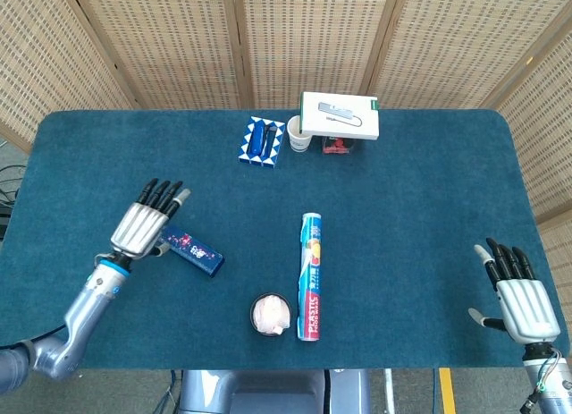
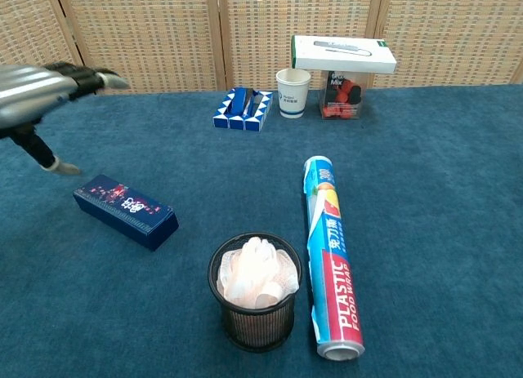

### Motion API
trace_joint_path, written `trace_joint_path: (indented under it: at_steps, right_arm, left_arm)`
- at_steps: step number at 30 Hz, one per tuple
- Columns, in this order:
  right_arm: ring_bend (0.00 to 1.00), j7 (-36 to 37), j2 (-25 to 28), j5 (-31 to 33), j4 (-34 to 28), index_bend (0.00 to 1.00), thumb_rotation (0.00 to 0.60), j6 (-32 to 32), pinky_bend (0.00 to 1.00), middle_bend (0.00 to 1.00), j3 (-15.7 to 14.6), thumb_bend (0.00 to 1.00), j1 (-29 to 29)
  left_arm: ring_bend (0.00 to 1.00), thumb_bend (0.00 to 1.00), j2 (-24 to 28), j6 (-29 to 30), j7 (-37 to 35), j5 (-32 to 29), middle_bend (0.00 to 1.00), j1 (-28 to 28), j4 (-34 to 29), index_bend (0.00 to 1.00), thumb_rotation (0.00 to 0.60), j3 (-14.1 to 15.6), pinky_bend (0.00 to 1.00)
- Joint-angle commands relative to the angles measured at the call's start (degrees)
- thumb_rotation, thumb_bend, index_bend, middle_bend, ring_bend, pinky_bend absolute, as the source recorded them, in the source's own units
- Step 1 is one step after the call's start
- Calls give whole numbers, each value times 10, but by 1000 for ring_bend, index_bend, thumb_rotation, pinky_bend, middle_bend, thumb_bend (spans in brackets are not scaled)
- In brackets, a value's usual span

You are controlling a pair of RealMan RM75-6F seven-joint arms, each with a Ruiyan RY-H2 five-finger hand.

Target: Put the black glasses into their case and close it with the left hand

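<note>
Blue cloth is covering the one table (image 1: 429, 208). One roll of plastic wrap (image 1: 309, 277) is lying beside one mesh basket (image 1: 270, 315). One closed dark-blue glasses case (image 1: 190, 250) is sitting just beside the left robot hand (image 1: 143, 228), released with fingers spread. The right robot hand (image 1: 523, 304) is resting spread and empty too.

Left: blue box (image 2: 125, 211) lies alone, table (image 1: 429, 217) bare around it.
Centre near: basket (image 2: 254, 290) just beside foil roll (image 2: 330, 251).
Far: cup (image 2: 293, 92), boxes (image 2: 341, 54) clustered.
Right: bare cloth.
</note>
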Motion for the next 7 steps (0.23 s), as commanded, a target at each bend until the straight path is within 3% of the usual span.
trace_joint_path:
  at_steps: [1,7]
  right_arm:
    - [0,-4,0,0,-2,0,600,1,0,0,1,0,0]
    - [0,-6,-3,2,-1,0,600,6,0,0,2,0,-2]
  left_arm:
    - [0,0,58,133,38,-15,0,90,-86,0,600,-11,0]
    - [0,0,73,211,-18,-37,0,175,-95,0,600,4,0]
